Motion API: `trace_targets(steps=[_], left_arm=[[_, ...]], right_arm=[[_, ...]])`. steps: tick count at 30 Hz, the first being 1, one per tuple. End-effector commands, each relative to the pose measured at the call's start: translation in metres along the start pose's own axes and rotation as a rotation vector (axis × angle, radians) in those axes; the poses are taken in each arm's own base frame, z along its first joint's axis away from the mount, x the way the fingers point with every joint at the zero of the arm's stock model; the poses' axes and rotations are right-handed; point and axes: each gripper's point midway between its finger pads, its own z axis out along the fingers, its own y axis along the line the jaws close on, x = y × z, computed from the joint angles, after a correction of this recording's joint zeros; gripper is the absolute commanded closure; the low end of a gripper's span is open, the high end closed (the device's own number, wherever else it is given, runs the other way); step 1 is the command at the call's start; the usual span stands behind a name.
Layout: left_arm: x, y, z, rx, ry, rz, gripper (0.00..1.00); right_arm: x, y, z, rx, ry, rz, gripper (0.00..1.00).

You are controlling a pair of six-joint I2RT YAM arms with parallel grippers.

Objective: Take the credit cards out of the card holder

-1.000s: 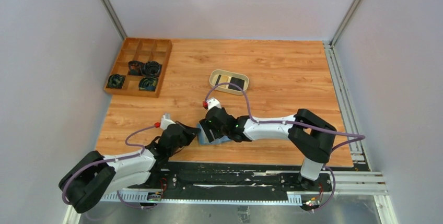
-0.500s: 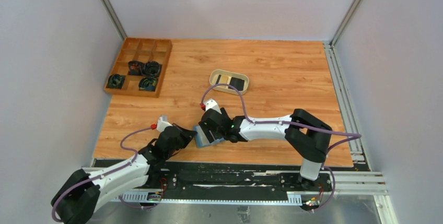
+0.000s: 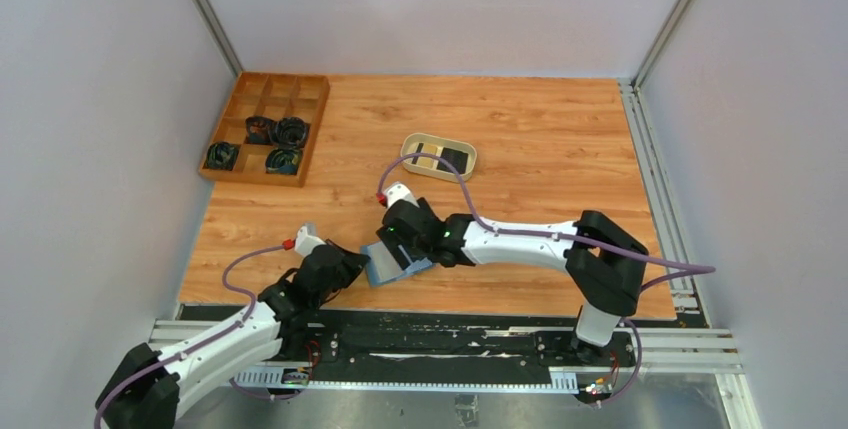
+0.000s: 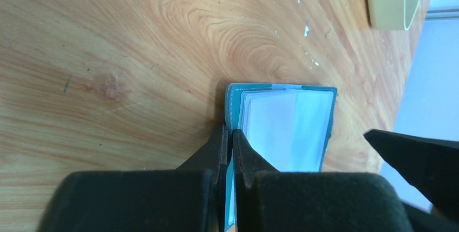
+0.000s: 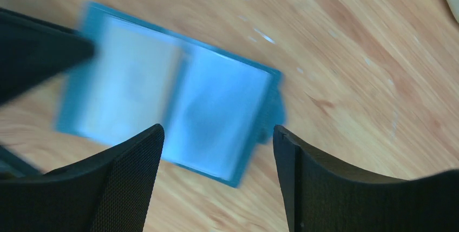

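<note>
Card holder (image 3: 395, 261) open flat, one edge pinned.
My left claw (image 4: 231, 134) is clamped on the holder's left cover edge, where it lies near the front edge of the table (image 3: 520, 129). My right claw (image 5: 216, 132) hangs above it, jaws spread, empty. Light, floppy, slick sleeves, I judge: grip whatever sits in them by an exposed edge.

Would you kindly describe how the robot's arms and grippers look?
The left arm and right arm have white shells and bulky black joints. A purple cable loops along each to a red plug. The left gripper and right gripper are black with matte fingers.
</note>
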Motion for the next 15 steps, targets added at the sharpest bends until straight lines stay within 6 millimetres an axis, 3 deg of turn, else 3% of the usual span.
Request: trace_targets(steps=[1, 5, 15], left_arm=[[0.005, 0.043, 0.002, -0.131, 0.003, 0.088, 1.00], [0.005, 0.041, 0.003, -0.134, 0.008, 0.100, 1.00], [0.005, 0.044, 0.002, -0.138, 0.006, 0.097, 1.00]], right_arm=[[-0.013, 0.050, -0.006, -0.098, -0.013, -0.072, 0.23], [-0.014, 0.076, 0.002, -0.133, -0.006, -0.096, 0.23], [0.009, 0.082, 0.033, -0.099, 0.066, -0.116, 0.22]])
